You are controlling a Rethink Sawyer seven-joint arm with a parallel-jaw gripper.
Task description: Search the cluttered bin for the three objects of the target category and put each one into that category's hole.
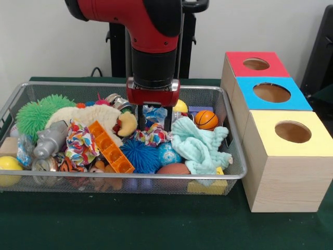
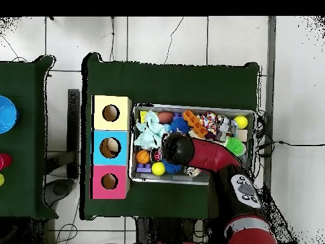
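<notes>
The wire mesh bin (image 1: pixel 235 156) is full of toys. One frilly fabric ball (image 1: pixel 80 141) lies left of centre beside an orange block. A second fabric ball (image 1: pixel 154 136) lies at the middle. My gripper (image 1: pixel 154 127) is down in the bin right above this second ball, fingers (image 1: pixel 140 119) apart on either side of a blue-white crinkly piece. I cannot see a third fabric ball. The yellow-topped box's hole (image 1: pixel 293 131) is to the right, outside the bin. In the overhead view the arm (image 2: pixel 209 155) hides the gripper; a fabric ball (image 2: pixel 208 121) and the hole (image 2: pixel 111 113) show.
A blue-topped box (image 1: pixel 271 92) and a red-topped box (image 1: pixel 256 64) stand behind the yellow one. In the bin are a pale mint cloth (image 1: pixel 200 146), a small basketball (image 1: pixel 206 119), a blue spiky ball (image 1: pixel 139 155), a green spiky ball (image 1: pixel 36 114) and a grey toy (image 1: pixel 51 139).
</notes>
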